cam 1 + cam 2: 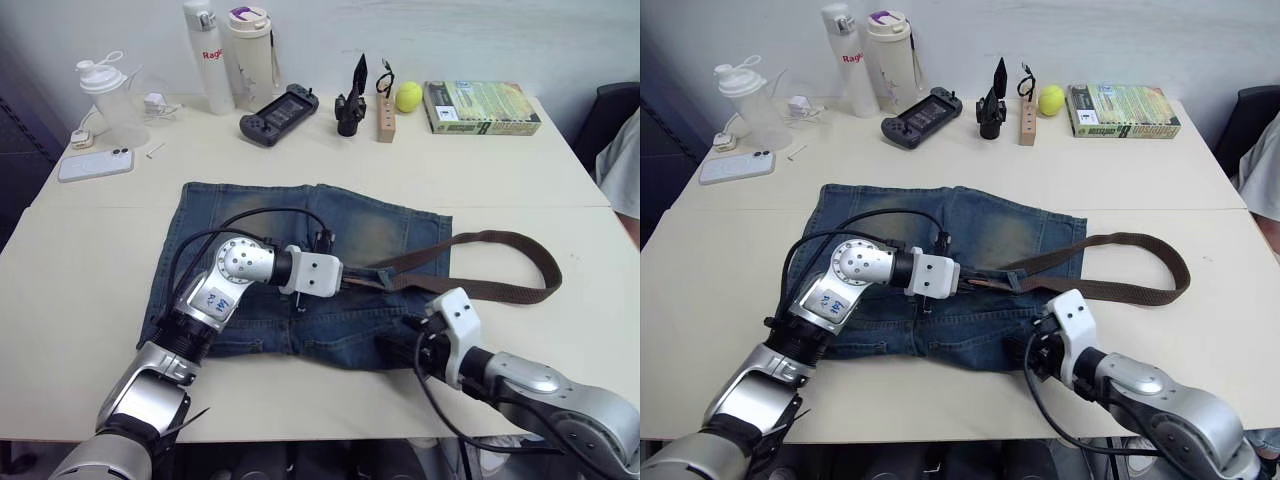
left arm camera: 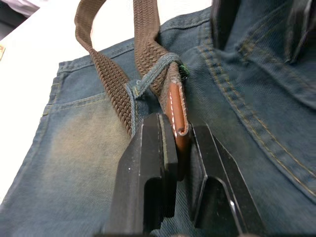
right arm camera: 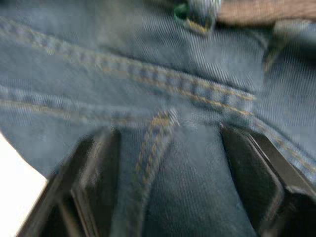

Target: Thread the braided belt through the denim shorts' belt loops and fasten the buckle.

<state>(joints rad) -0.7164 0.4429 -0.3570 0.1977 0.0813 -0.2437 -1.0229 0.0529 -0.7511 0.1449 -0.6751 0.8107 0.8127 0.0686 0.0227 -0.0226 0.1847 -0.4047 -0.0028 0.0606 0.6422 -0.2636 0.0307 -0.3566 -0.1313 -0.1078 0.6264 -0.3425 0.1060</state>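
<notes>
Jaws of left gripper (image 2: pixel 181 148) pinched on the smooth brown leather tip of the braided belt (image 1: pixel 500 290), just past a belt loop (image 2: pixel 148 81) on the waistband. Jaws of right gripper (image 3: pixel 168 173) spread wide over the denim shorts (image 1: pixel 250 215). Shorts flat on the table (image 1: pixel 90 250); belt looped off to the right, across the tabletop.

My two head cameras look forward and down over the table (image 1: pixel 90 240), sharing nearly one scene, slightly offset. My left wrist camera sits close above the braided belt (image 2: pixel 148 44); my right wrist camera hangs close over the denim shorts (image 3: pixel 163 74).
</notes>
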